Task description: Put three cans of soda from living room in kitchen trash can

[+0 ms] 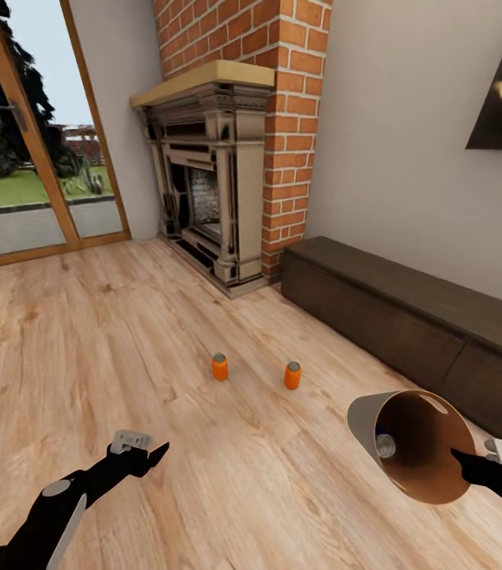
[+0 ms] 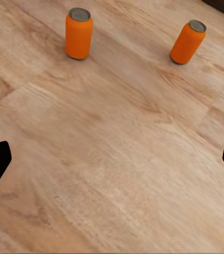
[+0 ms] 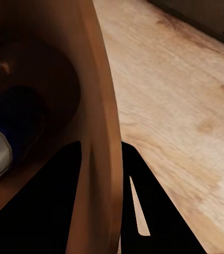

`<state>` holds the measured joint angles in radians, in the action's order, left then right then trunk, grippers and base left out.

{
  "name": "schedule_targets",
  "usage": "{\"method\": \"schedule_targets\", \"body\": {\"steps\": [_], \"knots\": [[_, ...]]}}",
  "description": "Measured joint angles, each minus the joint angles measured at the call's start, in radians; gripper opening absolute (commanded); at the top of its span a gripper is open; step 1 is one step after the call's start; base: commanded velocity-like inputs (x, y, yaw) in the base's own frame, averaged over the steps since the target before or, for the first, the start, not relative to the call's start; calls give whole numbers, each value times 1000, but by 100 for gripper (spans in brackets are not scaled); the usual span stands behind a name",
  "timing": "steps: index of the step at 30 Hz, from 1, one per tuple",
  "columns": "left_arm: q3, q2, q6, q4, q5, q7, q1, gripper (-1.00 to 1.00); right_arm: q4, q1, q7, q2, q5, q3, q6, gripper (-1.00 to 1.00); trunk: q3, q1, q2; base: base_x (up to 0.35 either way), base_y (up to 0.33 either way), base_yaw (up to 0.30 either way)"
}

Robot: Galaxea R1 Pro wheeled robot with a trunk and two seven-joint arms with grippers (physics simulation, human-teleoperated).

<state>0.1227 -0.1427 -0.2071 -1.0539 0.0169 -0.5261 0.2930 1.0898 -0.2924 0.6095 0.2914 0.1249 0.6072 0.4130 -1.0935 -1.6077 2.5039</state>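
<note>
While the right gripper (image 1: 463, 459) clamped the bin (image 1: 366, 423) rim | blue can (image 1: 385, 446) inside | two orange cans (image 1: 219, 366) left on the floor (image 1: 108, 332) | left gripper (image 1: 152, 451) jaws apart

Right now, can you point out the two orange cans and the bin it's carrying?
left orange soda can (image 1: 219, 367), head view, middle of its side.
right orange soda can (image 1: 292, 376), head view, middle of its side.
trash can (image 1: 364, 421), head view, grey outer wall.

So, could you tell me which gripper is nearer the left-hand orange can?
Left. The left gripper hangs just short of that can; the right gripper grips the bin farther off.
</note>
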Motion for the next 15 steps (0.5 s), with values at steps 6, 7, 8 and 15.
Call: {"method": "schedule_targets", "body": {"steps": [6,7,8,15], "knots": [[0,0,-1,1,0,0,0,100,0,0,0,-2,3,0,0,-100,0,0,0,43,33,-86],[0,0,-1,1,-1,0,0,100,0,0,0,-2,3,0,0,-100,0,0,0,36,16,-22],[0,0,-1,1,-1,1,0,100,0,0,0,-2,4,0,0,-100,0,0,0,65,32,-18],[5,3,5,7,-1,0,-5,100,2,-2,5,-9,12,-7,-23,-100,0,0,0,118,74,-6]]}}
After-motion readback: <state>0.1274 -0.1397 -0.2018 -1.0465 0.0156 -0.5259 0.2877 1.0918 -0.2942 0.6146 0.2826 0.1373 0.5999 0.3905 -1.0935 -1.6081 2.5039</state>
